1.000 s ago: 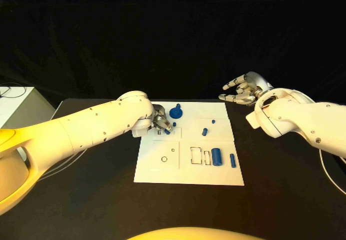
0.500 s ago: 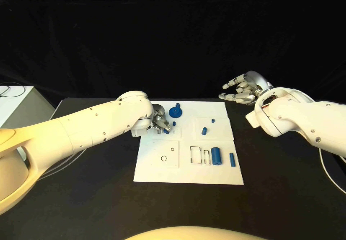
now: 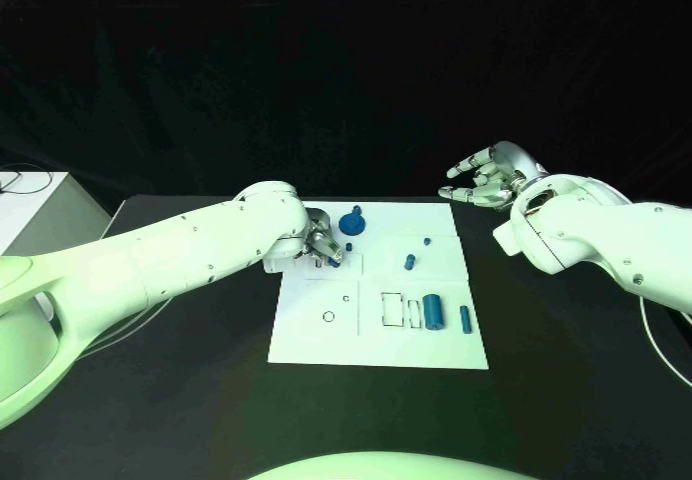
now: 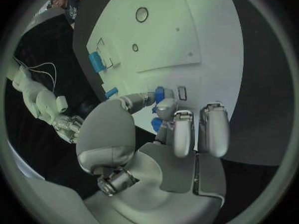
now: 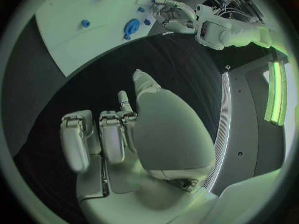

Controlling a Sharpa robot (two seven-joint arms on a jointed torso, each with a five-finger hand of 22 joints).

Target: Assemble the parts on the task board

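The task board is a flat white rectangular plate lying in the middle of the matte black desk, printed with thin black outlines: a small circle and a row of upright rectangles in its near half. The left hand, silver and glossy, rests over the board's far left part, and its fingers pinch a small blue part just above the white surface (the wrist view shows the blue piece between the thumb and fingertip). Just beyond that hand, on the board, sits a round blue disc-shaped part with a short stem. Toward the board's middle lies a short blue peg, with a tiny blue piece a little farther back. By the printed rectangles, a thick blue cylinder lies beside a slim blue rod, both lengthwise. The right hand hovers off the board's far right corner, fingers apart and holding nothing.
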